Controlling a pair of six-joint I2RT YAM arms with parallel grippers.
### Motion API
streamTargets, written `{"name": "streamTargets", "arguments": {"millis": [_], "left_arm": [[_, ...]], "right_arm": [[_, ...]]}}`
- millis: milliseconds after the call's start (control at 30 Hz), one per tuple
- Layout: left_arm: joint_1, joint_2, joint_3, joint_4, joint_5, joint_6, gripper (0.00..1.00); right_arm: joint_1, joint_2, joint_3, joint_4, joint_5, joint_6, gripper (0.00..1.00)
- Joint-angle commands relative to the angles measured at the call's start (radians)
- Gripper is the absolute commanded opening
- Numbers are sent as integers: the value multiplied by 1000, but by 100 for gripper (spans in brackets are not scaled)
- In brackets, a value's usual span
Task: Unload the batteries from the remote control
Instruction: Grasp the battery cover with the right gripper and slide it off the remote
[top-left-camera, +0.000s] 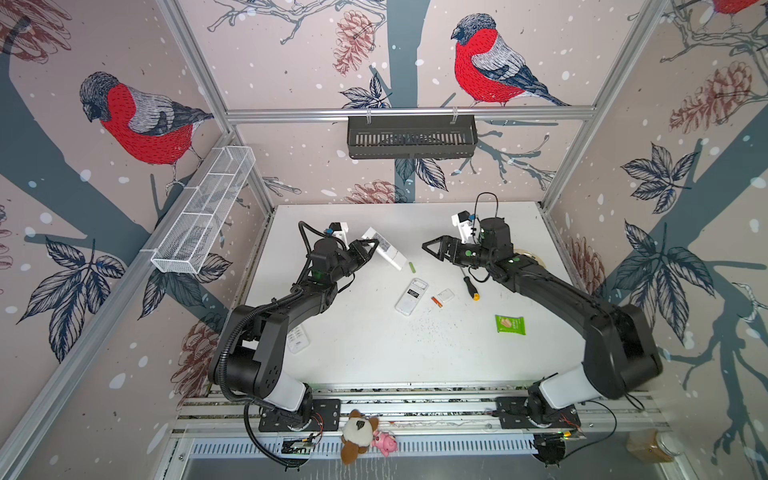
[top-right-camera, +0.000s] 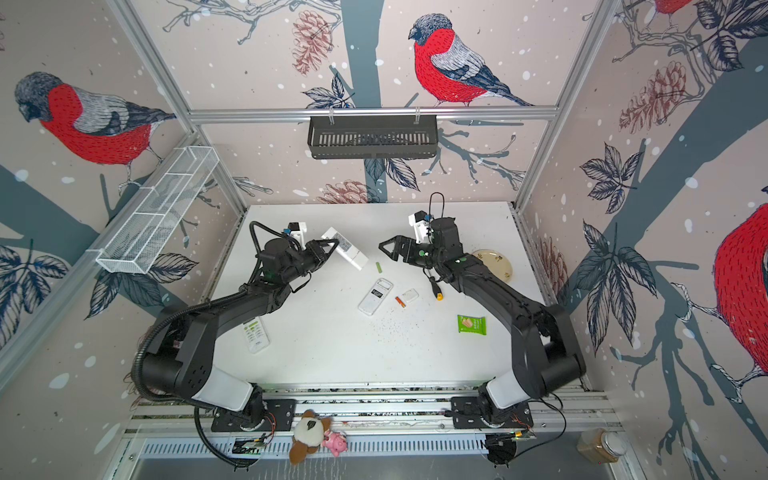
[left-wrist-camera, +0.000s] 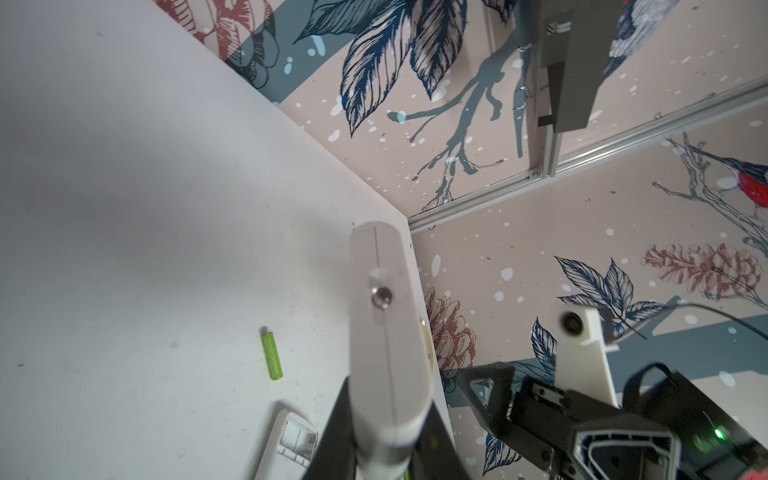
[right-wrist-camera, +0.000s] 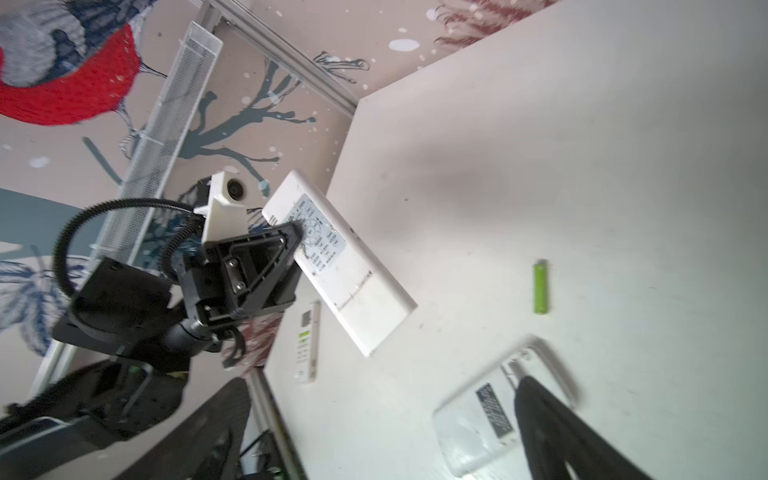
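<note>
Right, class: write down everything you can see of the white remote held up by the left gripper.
The white remote is a long, flat slab of smooth white plastic, corners rounded. One half carries a pale button panel with printed labels; a seam crosses the plain half. One narrow end shows a small clear bulb. It hangs tilted above the table, clamped at the panel by the left gripper.

Both top views look steeply down on the whole counter (top-left-camera: 353, 365) from high above. Left wrist camera (right-wrist-camera: 234, 190) and right wrist camera (left-wrist-camera: 572, 322) face each other closely, sharing the green battery (left-wrist-camera: 272, 353).
</note>
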Motion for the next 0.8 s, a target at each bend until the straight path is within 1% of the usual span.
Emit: {"name": "streamTargets", "arguments": {"millis": [0, 33, 100, 200, 400, 767], "left_arm": [[3, -7, -14, 180, 37, 48, 0], [4, -2, -13, 176, 38, 53, 0], [10, 3, -16, 183, 32, 53, 0], [21, 16, -15, 208, 31, 47, 0], [21, 37, 3, 213, 39, 52, 0], [23, 36, 0, 229, 54, 50, 0]], "right_arm": [[8, 97, 20, 241, -215, 249, 97], [18, 124, 17, 301, -225, 292, 96], [35, 169, 23, 353, -234, 327, 95], [63, 225, 46, 328, -242, 312, 93], [107, 294, 49, 378, -241, 346, 88], [114, 395, 86, 447, -192, 410, 71]]}}
